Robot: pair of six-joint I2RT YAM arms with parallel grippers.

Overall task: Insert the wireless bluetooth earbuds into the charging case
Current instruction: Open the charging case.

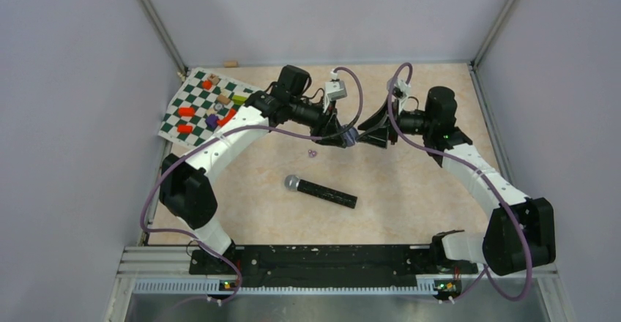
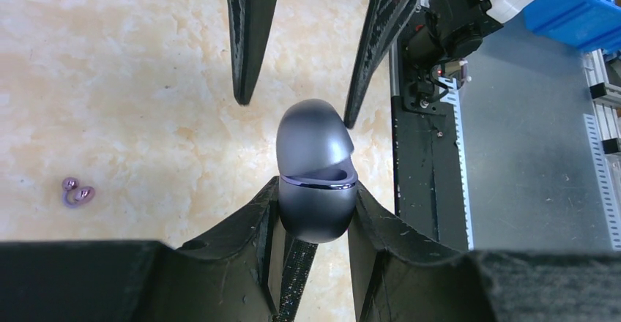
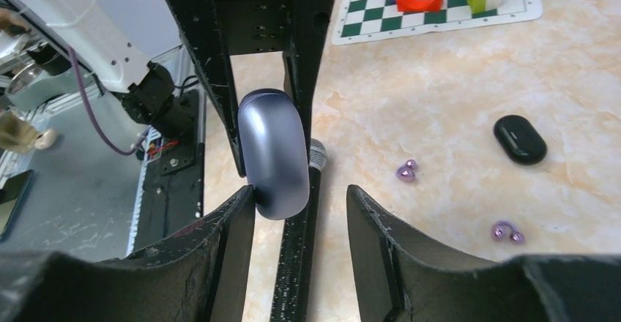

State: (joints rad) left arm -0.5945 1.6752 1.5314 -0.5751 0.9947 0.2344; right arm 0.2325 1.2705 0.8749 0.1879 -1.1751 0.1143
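- left gripper (image 1: 341,137) is clamped across the lower half of the charging case (image 2: 315,172), one finger on each flank; the grip sits low, which i judge leaves the lid free to swing
- right gripper (image 3: 300,194) faces it head on with its jaws apart; the case's rounded top reaches just between its fingertips, close against one finger, with nothing pinched, so it looks placed to work the lid or steady the shell while the other arm holds
- chequered mat (image 3: 366,16) lies well beyond the right gripper's tips, carrying coloured blocks (image 3: 419,0) that have no part in this job
- microphone (image 1: 320,191) lies flat on the table directly under the two grippers, on their base side; it crowds any straight drop down
- charging case itself is a grey-violet pebble held off the table, lid ajar with a dark slit showing along the seam; not wide enough for a bud to go in, as far as i can judge
- black case (image 3: 520,140), shut, rests on the table beyond and to one side of the right gripper
- purple earbuds (image 3: 406,170) lie loose on the table, one just nearer the right gripper than the black case, the other (image 3: 507,232) level with its fingers and well off to the side; neither is in the case
- no black buds show in any view
- likely next need: lid fully open first, then a free gripper goes down for a bud
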